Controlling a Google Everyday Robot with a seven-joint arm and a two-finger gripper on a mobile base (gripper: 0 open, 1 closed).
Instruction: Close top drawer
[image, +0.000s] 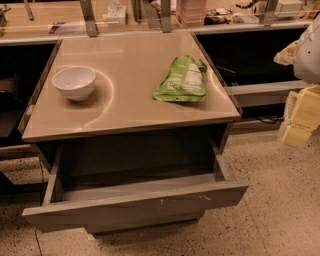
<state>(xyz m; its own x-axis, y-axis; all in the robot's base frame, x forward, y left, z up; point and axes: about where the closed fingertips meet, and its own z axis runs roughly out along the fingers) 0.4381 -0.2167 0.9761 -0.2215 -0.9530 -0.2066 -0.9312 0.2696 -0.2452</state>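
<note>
Top drawer (135, 204) is pulled far out from under the counter (130, 112), long scratched front panel facing you, low in frame. Gripper (300, 122) hangs at the far right edge, well apart from the drawer; it's wide open. It looks like a stiff panel on slides: moderate weight, not fragile, smooth face. There's no handle, so don't grab. Push flat on the middle of the front panel; off-centre it'll likely rack. White bowl (74, 82) and green bag (182, 80) on top aren't involved.
</note>
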